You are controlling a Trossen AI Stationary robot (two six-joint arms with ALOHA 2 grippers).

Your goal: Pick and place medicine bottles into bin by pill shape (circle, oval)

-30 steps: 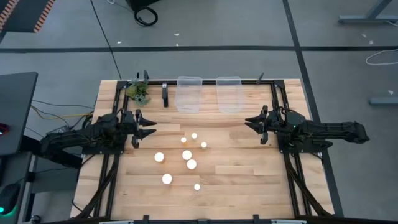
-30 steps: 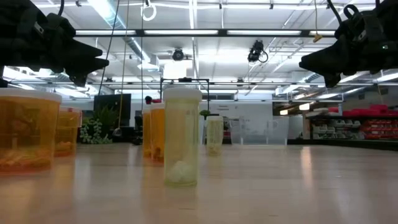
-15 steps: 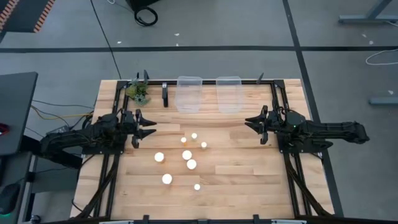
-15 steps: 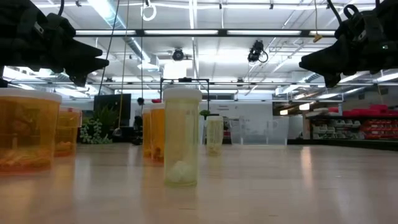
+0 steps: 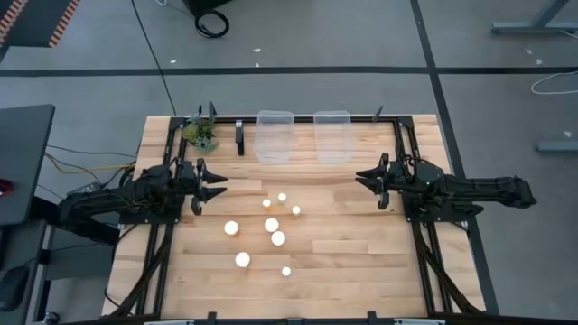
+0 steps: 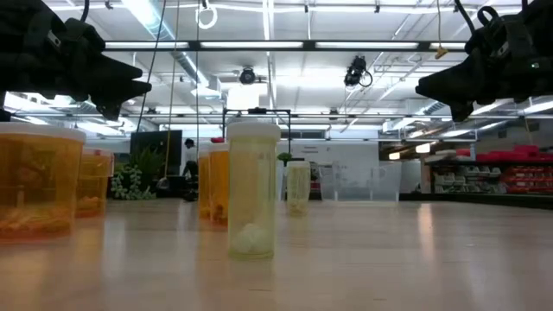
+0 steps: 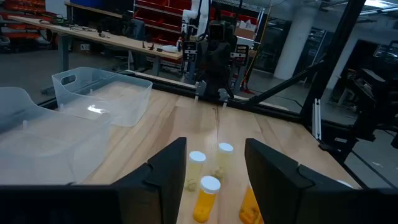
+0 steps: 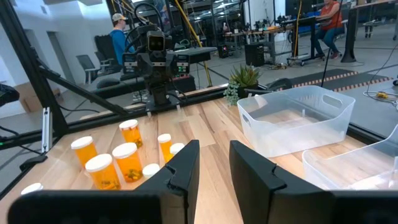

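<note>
Several orange medicine bottles with white caps [image 5: 272,226] stand upright on the wooden table's middle; they also show in the low view [image 6: 252,190], the left wrist view [image 7: 208,196] and the right wrist view [image 8: 127,162]. My left gripper [image 5: 219,187] hovers open above the table's left side, left of the bottles [image 7: 214,171]. My right gripper [image 5: 361,179] hovers open at the right, right of the bottles [image 8: 214,165]. Neither touches anything.
Two clear plastic bins [image 5: 275,135] [image 5: 332,135] stand side by side at the table's far edge. A small green plant [image 5: 200,134] sits at the far left corner. A black frame [image 5: 402,153] runs along the table's sides. People show in the room beyond [image 8: 118,37].
</note>
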